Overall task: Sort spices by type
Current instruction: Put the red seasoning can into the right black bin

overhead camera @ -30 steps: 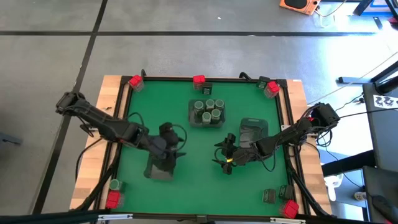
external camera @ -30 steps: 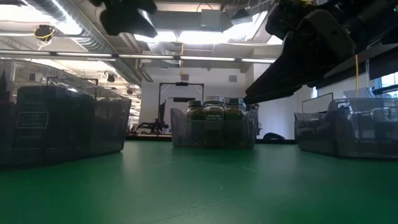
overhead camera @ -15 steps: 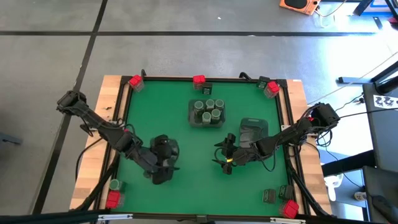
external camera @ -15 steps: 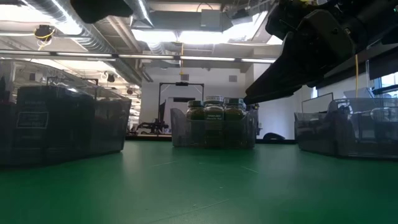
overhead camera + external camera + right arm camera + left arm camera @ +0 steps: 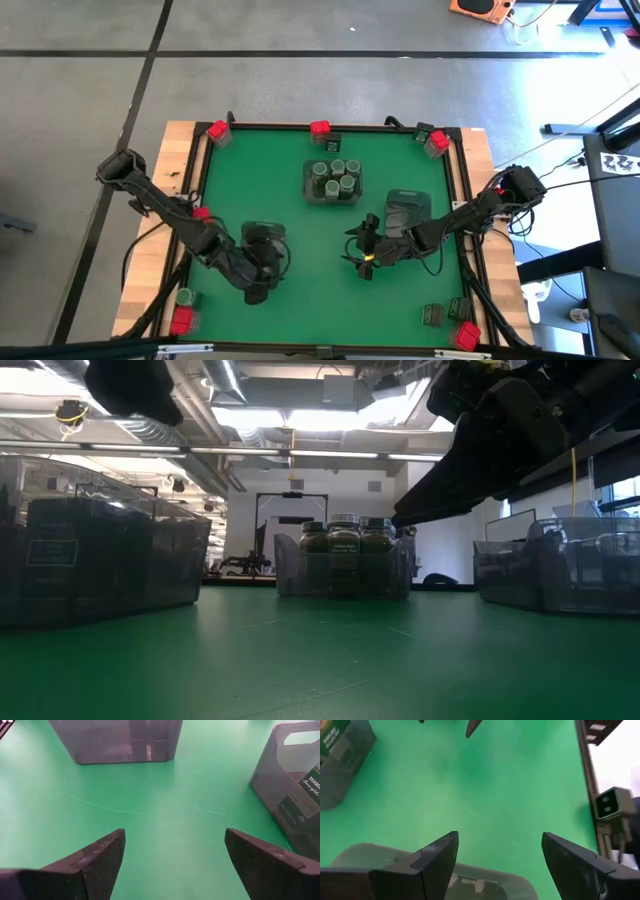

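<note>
We see a matt green mat [image 5: 300, 210] covering the desk, faintly scuffed, with bare pale wood [image 5: 185, 150] along its edges. The trays [image 5: 117, 740] look like smoky translucent plastic, and the fingers [image 5: 95, 862] matt black.

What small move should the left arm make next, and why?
Probably reach toward the red box and round jar at the near-left corner. The left gripper is open and empty beside the tray, and both spices lie unsorted on the green mat.
</note>
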Tool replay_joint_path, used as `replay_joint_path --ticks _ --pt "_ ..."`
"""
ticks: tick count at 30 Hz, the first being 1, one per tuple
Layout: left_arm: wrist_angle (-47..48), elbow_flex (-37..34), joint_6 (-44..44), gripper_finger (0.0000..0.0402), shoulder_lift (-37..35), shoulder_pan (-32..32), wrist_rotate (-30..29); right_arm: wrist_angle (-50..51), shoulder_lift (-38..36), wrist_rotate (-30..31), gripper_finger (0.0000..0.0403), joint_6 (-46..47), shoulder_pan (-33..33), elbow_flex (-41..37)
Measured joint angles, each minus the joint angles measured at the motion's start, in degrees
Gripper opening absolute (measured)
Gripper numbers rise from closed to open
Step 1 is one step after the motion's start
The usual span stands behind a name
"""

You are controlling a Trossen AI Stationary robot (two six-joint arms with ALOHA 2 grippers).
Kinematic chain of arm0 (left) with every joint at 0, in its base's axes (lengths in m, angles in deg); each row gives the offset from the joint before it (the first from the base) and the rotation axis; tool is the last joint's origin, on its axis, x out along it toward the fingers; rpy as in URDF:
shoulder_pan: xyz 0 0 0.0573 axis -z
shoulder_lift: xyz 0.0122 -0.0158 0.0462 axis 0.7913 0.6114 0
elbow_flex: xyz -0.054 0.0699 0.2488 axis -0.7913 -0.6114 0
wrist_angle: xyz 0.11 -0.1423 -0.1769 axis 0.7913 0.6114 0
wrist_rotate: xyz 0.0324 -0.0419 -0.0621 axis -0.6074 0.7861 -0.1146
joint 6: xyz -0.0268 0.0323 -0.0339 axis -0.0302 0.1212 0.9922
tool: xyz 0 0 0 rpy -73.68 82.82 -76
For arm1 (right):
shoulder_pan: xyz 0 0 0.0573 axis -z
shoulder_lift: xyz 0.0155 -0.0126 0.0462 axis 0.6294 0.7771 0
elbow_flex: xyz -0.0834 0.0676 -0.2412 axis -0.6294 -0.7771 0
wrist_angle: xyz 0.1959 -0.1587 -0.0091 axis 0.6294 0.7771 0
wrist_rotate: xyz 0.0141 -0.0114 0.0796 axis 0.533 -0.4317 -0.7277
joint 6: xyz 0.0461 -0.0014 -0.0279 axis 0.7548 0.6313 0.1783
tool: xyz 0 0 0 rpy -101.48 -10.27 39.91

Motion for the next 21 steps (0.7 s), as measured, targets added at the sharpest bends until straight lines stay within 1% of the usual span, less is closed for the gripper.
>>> replay_joint_path --ticks 3,6,10,14,18,21 --pt "0.8 0.0 -0.1 0.0282 0.6 0.0 1.0 0.0 0.0 0.0 0.0342 0.0 0.0 0.0" --pt "10.0 1.8 3.5 0.0282 -1.1 0.9 3.0 0.0 0.0 0.5 0.0342 -0.5 0.0 0.0" --pt "22.7 4.6 10.7 0.0282 -5.3 3.1 3.1 0.0 0.0 1.0 0.0342 -0.8 0.0 0.0" --pt "30.7 4.6 19.1 0.0282 -8.2 5.3 3.3 0.2 0.0 0.9 0.0342 -0.9 0.0 0.0" --pt "38.2 4.6 27.8 0.0282 -8.5 7.5 3.5 0.3 0.0 1.5 0.0342 -1.4 0.0 0.0" --pt "45.2 4.6 35.4 0.0282 -8.4 8.0 3.3 0.3 0.0 1.5 0.0342 -1.5 0.0 0.0"
